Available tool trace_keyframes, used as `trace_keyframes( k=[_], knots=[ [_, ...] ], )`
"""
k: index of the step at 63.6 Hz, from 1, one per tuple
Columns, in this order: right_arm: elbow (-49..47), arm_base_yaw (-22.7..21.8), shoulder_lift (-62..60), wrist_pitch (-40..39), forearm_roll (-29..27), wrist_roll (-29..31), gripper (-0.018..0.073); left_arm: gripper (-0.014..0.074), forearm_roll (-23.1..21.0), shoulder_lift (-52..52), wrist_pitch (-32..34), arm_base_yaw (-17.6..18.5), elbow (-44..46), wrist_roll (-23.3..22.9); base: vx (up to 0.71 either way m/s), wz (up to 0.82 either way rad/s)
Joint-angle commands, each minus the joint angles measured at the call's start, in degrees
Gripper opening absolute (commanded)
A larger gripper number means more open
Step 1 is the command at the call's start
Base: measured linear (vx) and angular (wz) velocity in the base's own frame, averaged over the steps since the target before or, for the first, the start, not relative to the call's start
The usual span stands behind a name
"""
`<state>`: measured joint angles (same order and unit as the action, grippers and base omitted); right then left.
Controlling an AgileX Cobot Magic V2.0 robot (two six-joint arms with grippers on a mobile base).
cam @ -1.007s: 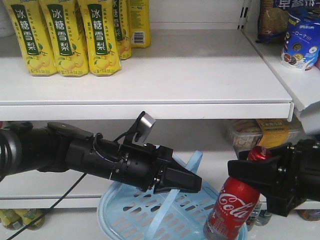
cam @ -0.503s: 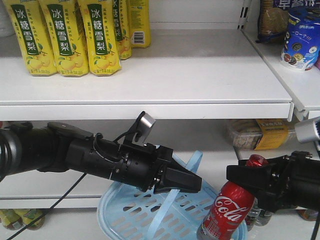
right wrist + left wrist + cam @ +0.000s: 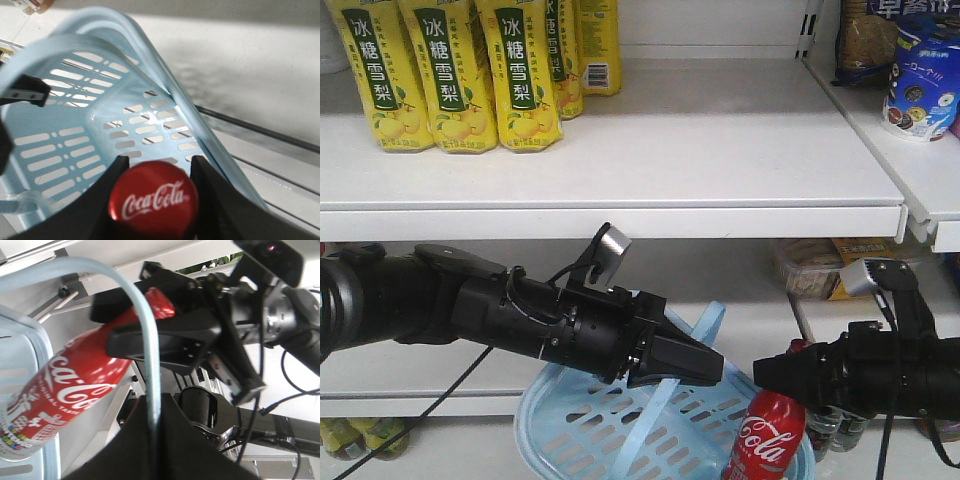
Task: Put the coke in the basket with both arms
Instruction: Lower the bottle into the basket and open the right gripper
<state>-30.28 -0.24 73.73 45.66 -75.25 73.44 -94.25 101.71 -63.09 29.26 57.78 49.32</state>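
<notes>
My right gripper, clamped on the coke, has sunk it lower into the blue basket that my left gripper holds by the handle; I judge release imminent.

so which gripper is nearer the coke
Right. The right gripper is shut on the coke near its cap. The left gripper holds the basket by its handle, off to the coke's side and not touching it.

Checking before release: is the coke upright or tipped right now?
Tipped: the coke slants, top clamped in the right gripper, base pointing into the basket.
</notes>
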Motion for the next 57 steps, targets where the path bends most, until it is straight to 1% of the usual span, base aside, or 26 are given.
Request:
trace_keyframes(
  k=[1, 15, 40, 57],
  knots=[
    [-1.6, -0.1, 1.5, 2.0, -5.1, 2.0, 0.0197, -0.0006, -7.9, -2.8, -0.5, -0.2, 1.4, 0.5, 0.0, 0.0],
    [-1.6, -0.1, 5.4, 2.0, -4.9, 5.0, 0.0239, -0.0006, -7.9, -2.8, -0.5, -0.2, 1.4, 0.5, 0.0, 0.0],
    [-1.6, -0.1, 5.8, 2.1, -4.7, 5.1, 0.0365, -0.0006, -7.8, -2.8, -0.5, -0.2, 1.4, 0.5, 0.0, 0.0],
    [-1.7, -0.2, 5.8, 5.1, -4.4, 5.1, 0.0371, -0.0006, -7.9, -2.8, -0.5, -0.2, 1.4, 0.5, 0.0, 0.0]
  ],
)
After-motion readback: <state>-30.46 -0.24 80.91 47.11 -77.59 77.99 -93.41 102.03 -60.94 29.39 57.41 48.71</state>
